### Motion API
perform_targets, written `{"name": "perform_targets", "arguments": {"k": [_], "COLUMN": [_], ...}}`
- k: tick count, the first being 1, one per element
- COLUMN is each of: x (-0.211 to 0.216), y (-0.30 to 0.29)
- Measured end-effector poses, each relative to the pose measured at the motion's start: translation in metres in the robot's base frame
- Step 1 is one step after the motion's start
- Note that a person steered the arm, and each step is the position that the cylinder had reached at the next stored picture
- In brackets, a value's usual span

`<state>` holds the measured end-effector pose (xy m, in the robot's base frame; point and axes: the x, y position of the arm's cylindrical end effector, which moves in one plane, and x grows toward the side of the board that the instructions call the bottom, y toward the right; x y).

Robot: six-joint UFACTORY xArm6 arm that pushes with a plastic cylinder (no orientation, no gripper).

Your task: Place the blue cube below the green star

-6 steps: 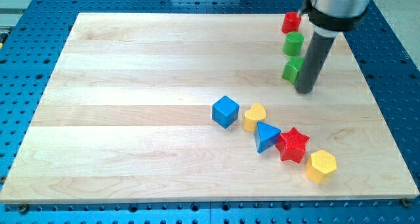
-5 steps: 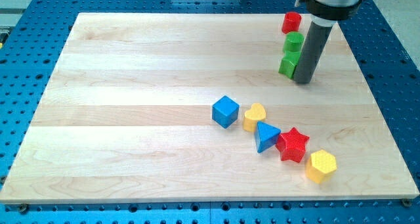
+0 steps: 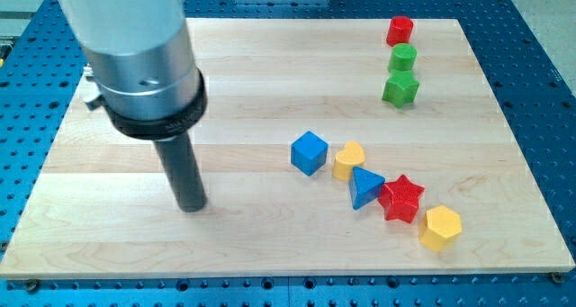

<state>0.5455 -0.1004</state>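
My tip [image 3: 192, 207] rests on the desk [image 3: 135, 253] in the view's lower left; the arm has no claw, only this dark rod, so there is nothing to be wide, narrow or holding. The rod rises from the tip toward the view's upper left into the wide grey arm body.

The blue cube [image 3: 309, 153] lies well to the view's right of my tip and slightly higher in the view, apart from it. Just right of the cube, close or touching, is the yellow heart [image 3: 348, 160]. A blue triangle [image 3: 365, 187] lies below and right of the heart, against it, and a red star [image 3: 401, 198] touches the triangle's right side. A yellow hexagon [image 3: 440, 228] lies at the star's lower right, the farthest right of this row from my tip.

The green star [image 3: 400, 88] lies far to the upper right of my tip, above and right of the blue cube and well apart from it. Just above the star is a green cylinder [image 3: 402, 58], and above that a red cylinder [image 3: 400, 30], near the desk's top edge.
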Motion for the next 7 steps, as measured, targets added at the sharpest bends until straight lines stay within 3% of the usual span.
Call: {"name": "perform_targets", "arguments": {"k": [3, 5, 6, 7], "x": [-0.062, -0.056, -0.095, -0.1], "y": [0.137, 0.178, 0.209, 0.192]}}
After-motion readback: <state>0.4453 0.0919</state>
